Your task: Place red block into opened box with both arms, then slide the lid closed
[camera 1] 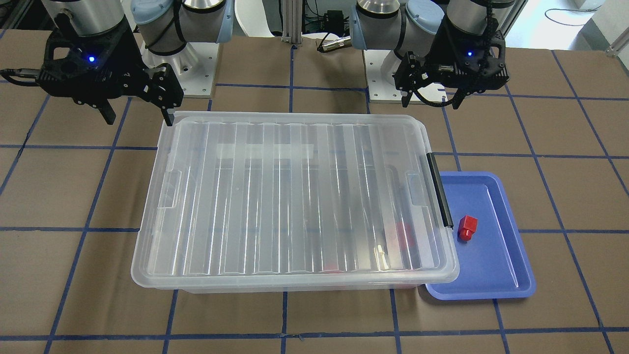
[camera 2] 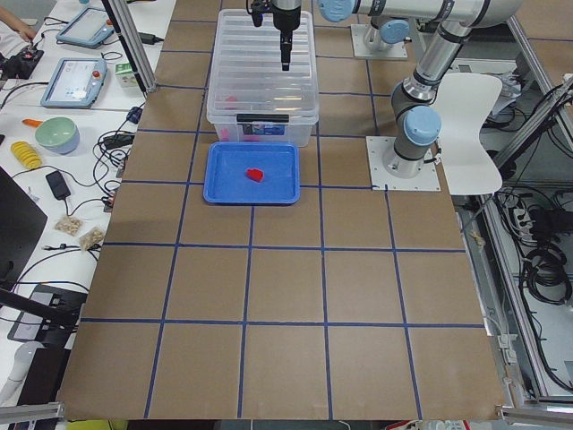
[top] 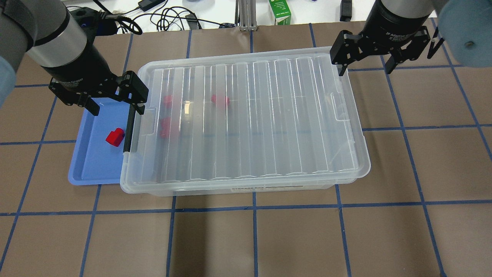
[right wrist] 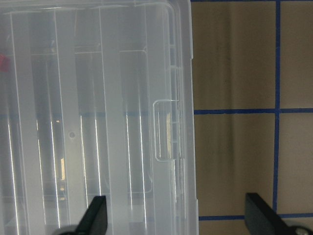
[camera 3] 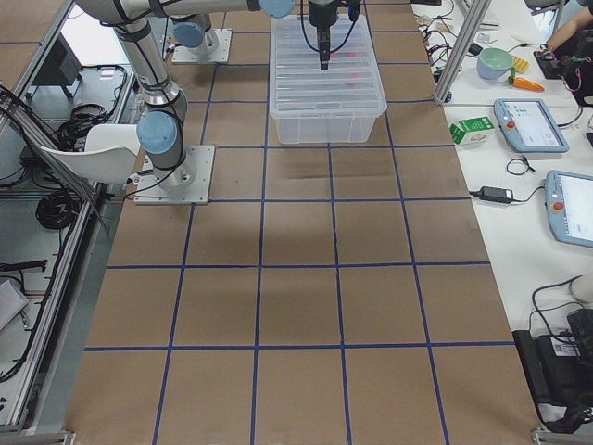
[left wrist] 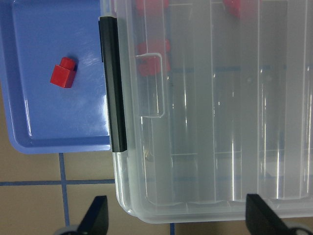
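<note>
The red block [camera 1: 467, 227] [top: 115, 137] [left wrist: 63, 74] lies alone in a blue tray [camera 1: 496, 265] [top: 92, 165] beside the box [camera 1: 295, 286] [top: 246, 188]. The ribbed clear lid [camera 1: 295, 196] [top: 250, 119] lies flat over the box, and its black bar [top: 130, 132] [left wrist: 111, 83] shows at the tray end. My left gripper [top: 117, 109] [camera 1: 432, 101] [left wrist: 178, 220] hangs open above that end, holding nothing. At the opposite short end my right gripper [top: 364, 70] [camera 1: 139, 118] [right wrist: 178, 220] is open too, straddling the middle of the lid's edge from above.
Three red pieces [top: 220, 100] show blurred through the lid, inside the box. A green carton [top: 279, 11] and cables sit past the table's far edge. Brown table with blue tape lines [top: 253, 238] stretches out in front of the box.
</note>
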Tool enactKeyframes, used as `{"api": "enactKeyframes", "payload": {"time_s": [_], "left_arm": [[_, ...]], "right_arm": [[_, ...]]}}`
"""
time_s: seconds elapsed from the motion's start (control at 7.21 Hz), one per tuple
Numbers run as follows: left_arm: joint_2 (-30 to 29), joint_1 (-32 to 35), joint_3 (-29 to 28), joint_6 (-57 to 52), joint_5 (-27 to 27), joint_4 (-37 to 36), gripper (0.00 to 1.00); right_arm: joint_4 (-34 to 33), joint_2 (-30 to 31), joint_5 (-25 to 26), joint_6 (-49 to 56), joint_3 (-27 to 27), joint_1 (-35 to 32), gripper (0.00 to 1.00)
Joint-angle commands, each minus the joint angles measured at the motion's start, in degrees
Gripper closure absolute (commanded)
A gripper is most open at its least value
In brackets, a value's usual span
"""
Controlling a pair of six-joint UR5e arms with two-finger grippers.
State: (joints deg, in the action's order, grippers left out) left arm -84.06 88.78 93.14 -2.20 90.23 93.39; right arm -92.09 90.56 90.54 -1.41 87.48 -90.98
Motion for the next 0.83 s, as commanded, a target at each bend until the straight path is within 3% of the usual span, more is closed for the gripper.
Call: {"api": "enactKeyframes", "payload": {"time_s": [0.0, 0.28, 0.69], "left_arm": [[0.04, 0.08, 0.28, 0.00, -0.23, 0.12, 0.00], [0.12, 0.00, 0.55, 0.00, 0.12, 0.04, 0.00], [0.13, -0.09, 0.72, 0.00, 0.47, -0.05, 0.00]], "right_arm": [[0.59, -0.03, -0.01, 3.32, 1.54, 2.37, 0.00], [-4.64, -1.78, 0.51, 4.22, 6.97, 3.17, 0.00], [-22.47, -8.19, 0.78, 5.71, 14.19, 3.17, 0.00]]}}
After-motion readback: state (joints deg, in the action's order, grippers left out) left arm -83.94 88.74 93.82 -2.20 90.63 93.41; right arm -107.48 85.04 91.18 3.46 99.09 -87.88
